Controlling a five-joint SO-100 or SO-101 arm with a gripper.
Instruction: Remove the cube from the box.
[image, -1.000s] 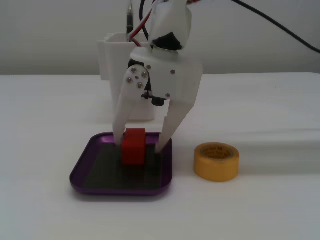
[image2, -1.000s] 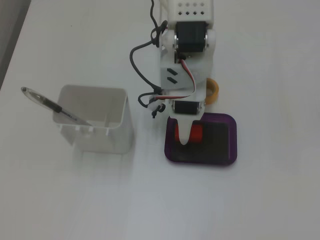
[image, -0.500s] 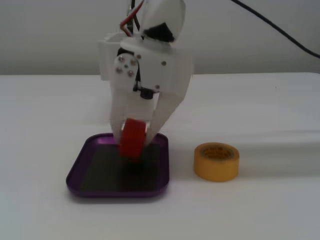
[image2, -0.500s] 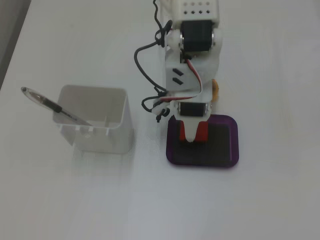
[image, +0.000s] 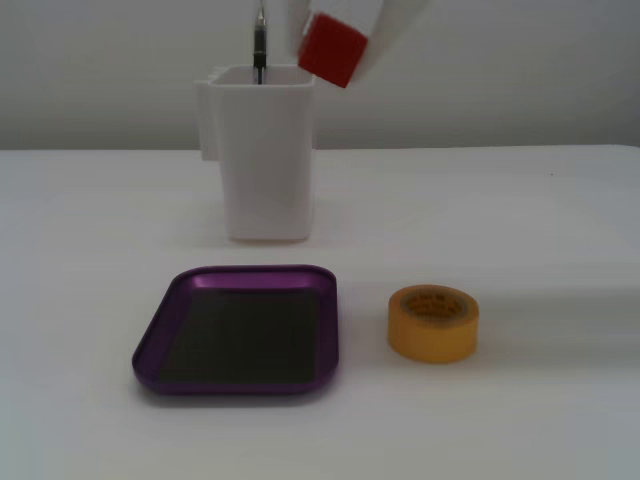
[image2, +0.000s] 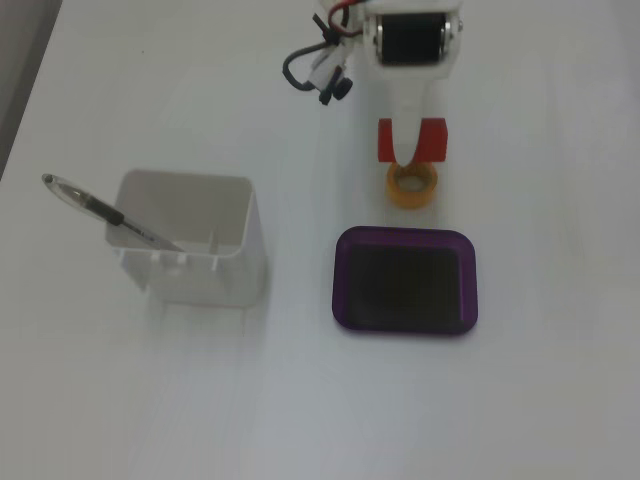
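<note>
Purple box (image: 150, 345) lying empty, jaws (image: 340, 45) clamped on red cube (image: 332, 50), lifted above the table.

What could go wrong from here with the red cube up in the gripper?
The cube hangs high in the gripper, so a slip would let it bounce, maybe back into the empty purple box. In a fixed view from above it sits over the yellow tape roll; released there, it could land on the roll and tumble off.

tall white container (image: 265, 150) behind box (image: 240, 328), tape roll (image: 433, 322) beside it
</note>
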